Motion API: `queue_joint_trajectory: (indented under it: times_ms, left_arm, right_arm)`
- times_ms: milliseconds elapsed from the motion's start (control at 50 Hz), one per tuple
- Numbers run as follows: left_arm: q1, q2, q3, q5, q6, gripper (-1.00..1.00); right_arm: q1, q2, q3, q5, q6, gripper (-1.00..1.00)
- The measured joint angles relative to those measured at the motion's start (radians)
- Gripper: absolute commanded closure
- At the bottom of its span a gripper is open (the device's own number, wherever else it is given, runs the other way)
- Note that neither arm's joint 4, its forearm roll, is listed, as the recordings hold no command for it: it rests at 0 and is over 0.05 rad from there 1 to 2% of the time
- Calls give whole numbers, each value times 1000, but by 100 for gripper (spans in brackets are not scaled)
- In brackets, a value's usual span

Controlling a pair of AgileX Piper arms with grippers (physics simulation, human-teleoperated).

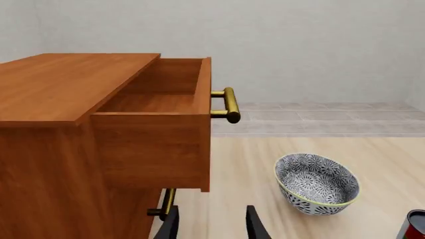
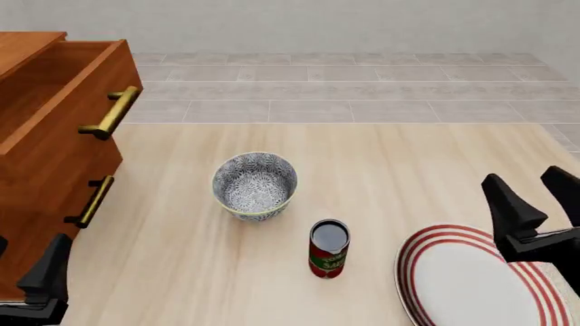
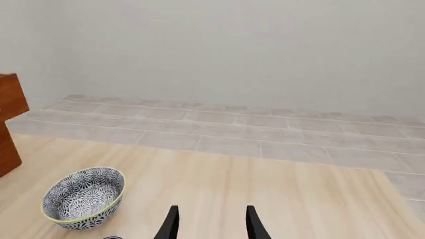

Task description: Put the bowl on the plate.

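The grey-and-white floral bowl (image 2: 255,185) stands upright on the wooden table, left of centre; it also shows in the left wrist view as the bowl (image 1: 317,183) and in the right wrist view as the bowl (image 3: 84,197). The white plate (image 2: 458,282) with red rings lies at the near right, partly cut off by the frame. My right gripper (image 2: 539,200) hovers open over the plate's far right edge, holding nothing. My left gripper (image 2: 23,261) sits at the near left beside the cabinet, open (image 1: 212,226) and empty. Both grippers are well apart from the bowl.
A red can (image 2: 328,248) stands upright between bowl and plate, nearer me. A wooden cabinet (image 2: 45,136) fills the left side, its top drawer (image 1: 159,99) pulled open, with brass handles (image 2: 111,112) sticking out toward the bowl. Tiled floor lies beyond the table's far edge.
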Motion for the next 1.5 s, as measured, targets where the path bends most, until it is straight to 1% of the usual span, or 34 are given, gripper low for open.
queue_joint_trajectory:
  times_ms: [160, 420, 580, 700, 860, 940, 1260, 1500]
  left_arm:
    - [0, 0, 0, 0, 0, -100]
    - [0, 0, 0, 0, 0, -100]
    - [0, 0, 0, 0, 0, -100]
    - [0, 0, 0, 0, 0, -100]
    - [0, 0, 0, 0, 0, -100]
    - [0, 0, 0, 0, 0, -100]
    - [0, 0, 0, 0, 0, -100]
    - [0, 0, 0, 0, 0, -100]
  right_arm:
    - [54, 105, -96, 4, 18, -100]
    - [142, 281, -272, 70, 55, -100]
    - [192, 408, -375, 111, 46, -100]
    - [226, 501, -447, 142, 59, -100]
    - [266, 632, -544, 198, 56, -100]
    - [288, 688, -590, 230, 67, -100]
    - [377, 870, -718, 347, 109, -100]
    - [413, 978, -804, 420, 143, -100]
